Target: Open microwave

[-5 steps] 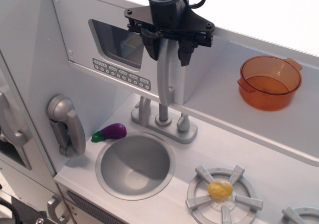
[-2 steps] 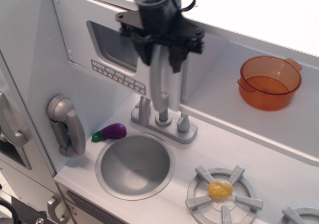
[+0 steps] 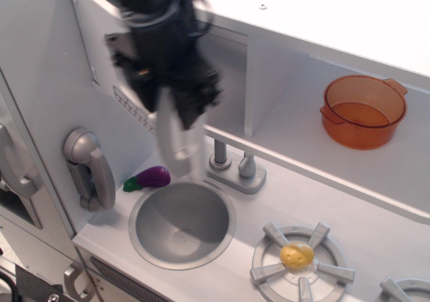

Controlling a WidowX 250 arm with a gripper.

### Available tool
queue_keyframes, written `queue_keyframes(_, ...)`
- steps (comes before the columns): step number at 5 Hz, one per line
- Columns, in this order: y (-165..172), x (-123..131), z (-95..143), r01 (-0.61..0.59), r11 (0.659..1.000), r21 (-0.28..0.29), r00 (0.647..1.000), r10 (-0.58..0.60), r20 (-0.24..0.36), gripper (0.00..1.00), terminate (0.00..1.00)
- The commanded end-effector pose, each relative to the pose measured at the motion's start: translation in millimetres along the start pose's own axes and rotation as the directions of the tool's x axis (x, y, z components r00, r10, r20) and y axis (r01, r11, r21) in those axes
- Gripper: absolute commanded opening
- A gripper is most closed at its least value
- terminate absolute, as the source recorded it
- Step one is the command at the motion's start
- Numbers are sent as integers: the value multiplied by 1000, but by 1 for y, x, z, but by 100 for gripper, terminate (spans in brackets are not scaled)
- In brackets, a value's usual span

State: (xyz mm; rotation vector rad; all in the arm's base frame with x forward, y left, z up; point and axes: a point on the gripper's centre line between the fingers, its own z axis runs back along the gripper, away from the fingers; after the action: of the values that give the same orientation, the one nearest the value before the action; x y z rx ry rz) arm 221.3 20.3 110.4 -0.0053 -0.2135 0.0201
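Observation:
The microwave is a light grey box in the toy kitchen's upper wall. Its door (image 3: 94, 54) is hinged at the left and stands swung out toward me, so the inner compartment (image 3: 230, 74) shows. The door's long silver handle (image 3: 173, 137) hangs out over the sink. My black gripper (image 3: 171, 111) is motion-blurred, with its fingers on either side of the handle's upper part. The blur hides whether they press on it. The gripper covers most of the door's window.
An orange pot (image 3: 363, 111) sits on the shelf at the right. The faucet (image 3: 232, 164) stands just right of the handle, above the round sink (image 3: 181, 223). A purple eggplant (image 3: 151, 178) and silver phone handset (image 3: 91, 168) are at the left. A yellow item (image 3: 297, 255) lies on the burner.
The gripper has moved left and toward me with the handle between its fingers. The microwave door has swung from nearly shut to well open.

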Motion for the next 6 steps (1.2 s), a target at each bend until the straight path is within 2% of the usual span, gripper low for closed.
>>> queue_keyframes(1,21,-31,35,65,995,77,998,-64,-19,100,0)
queue_keyframes(2,3,-36,34,73,995,61,996,-70,-50,100,0)
queue_keyframes(3,-30,-29,26,42,998,36,994,-38,-99,100,0)
queue_keyframes(4,-61,-14,16,33,999,18,987,-30,-160,100,0)
queue_keyframes(5,-91,7,5,-11,999,-40,979,3,-203,100,0)
queue_keyframes(6,-98,40,9,-68,997,-48,980,58,-188,100,0)
